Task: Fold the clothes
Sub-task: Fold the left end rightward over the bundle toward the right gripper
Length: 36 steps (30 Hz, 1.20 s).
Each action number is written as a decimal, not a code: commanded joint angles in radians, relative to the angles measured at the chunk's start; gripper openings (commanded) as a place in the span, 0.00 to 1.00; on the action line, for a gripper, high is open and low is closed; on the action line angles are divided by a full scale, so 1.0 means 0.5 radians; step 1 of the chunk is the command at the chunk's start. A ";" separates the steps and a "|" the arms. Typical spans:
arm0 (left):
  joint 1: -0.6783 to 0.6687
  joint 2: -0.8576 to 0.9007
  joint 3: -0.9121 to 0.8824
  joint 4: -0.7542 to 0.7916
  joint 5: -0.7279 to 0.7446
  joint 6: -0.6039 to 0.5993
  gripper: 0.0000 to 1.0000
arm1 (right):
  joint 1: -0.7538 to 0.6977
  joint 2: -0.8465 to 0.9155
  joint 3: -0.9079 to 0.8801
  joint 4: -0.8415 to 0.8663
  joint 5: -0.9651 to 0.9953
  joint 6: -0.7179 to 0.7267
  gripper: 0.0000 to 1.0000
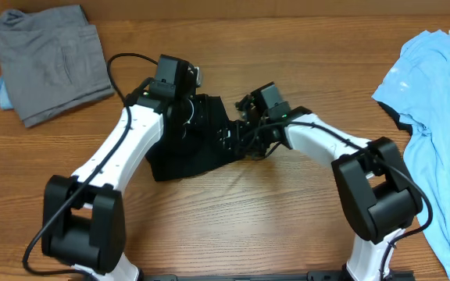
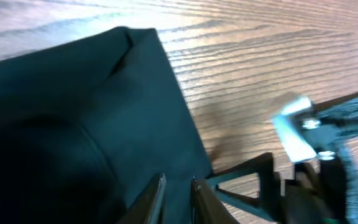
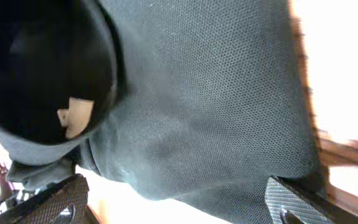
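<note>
A black garment (image 1: 186,152) lies bunched at the table's middle. My left gripper (image 1: 190,105) is at its far edge. In the left wrist view its fingers (image 2: 178,186) are nearly together, empty above the dark fabric (image 2: 73,106) near a folded corner. My right gripper (image 1: 244,129) is at the garment's right edge. In the right wrist view its fingers (image 3: 179,202) are wide apart, with the mesh fabric (image 3: 210,93) and its collar opening filling the view just beyond them.
A folded grey garment (image 1: 49,62) lies at the far left on something light blue (image 1: 2,94). A light blue T-shirt (image 1: 436,101) is spread along the right edge. The right arm's hardware (image 2: 316,143) shows close by in the left wrist view.
</note>
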 commanded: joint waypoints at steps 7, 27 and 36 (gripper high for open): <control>-0.024 0.063 0.063 0.067 0.222 -0.057 0.11 | -0.196 0.040 0.034 -0.156 -0.063 -0.245 0.95; -0.182 -0.063 0.275 -1.044 -0.874 -0.022 1.00 | -0.127 0.040 0.008 -0.127 0.116 -0.265 0.98; -0.294 0.275 0.275 -0.900 -0.999 -0.033 1.00 | -0.127 0.040 0.008 -0.160 0.105 -0.291 0.98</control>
